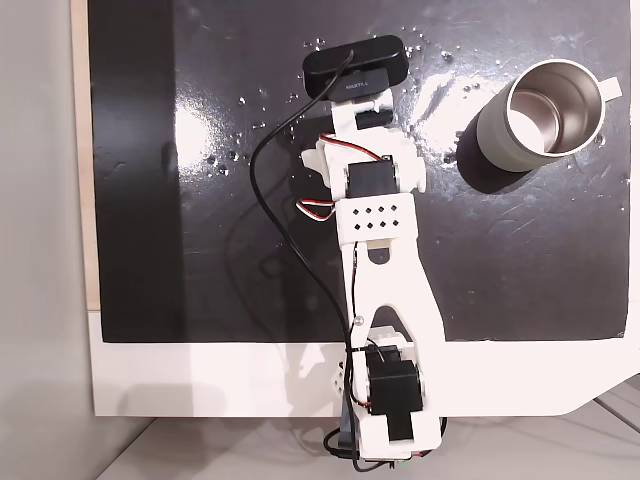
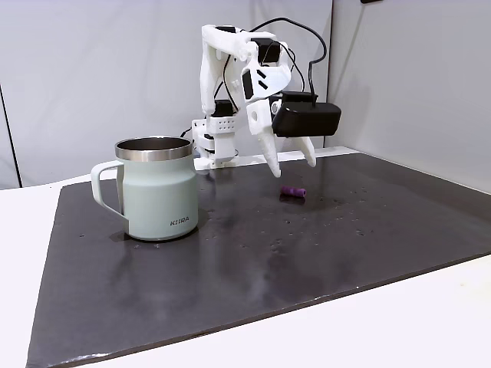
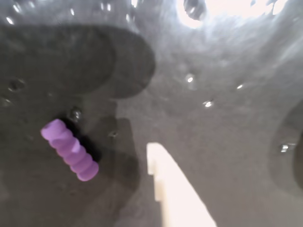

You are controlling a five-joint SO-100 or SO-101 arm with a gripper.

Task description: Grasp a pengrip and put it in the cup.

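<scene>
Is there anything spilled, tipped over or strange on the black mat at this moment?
Small shiny droplets are scattered over the black mat, as if liquid was splashed. The cup stands upright and looks undamaged. The pengrip lies on its side on the mat, below the tool.

you are looking at a white counter (image 2: 430,322) with a dark, glossy mat (image 2: 307,253) laid flat over most of it; in a fixed view from above the mat (image 1: 140,200) reaches nearly to the left edge, with a white strip of counter (image 1: 200,380) bare below it. the cup (image 2: 157,188) stands upright on the mat, handle to the left in the side fixed view. the pengrip (image 2: 293,192) lies on its side on the mat, well apart from the cup. small shiny droplets (image 2: 276,244) are scattered across the mat. the arm's base (image 1: 395,400) sits on the white strip.
</scene>
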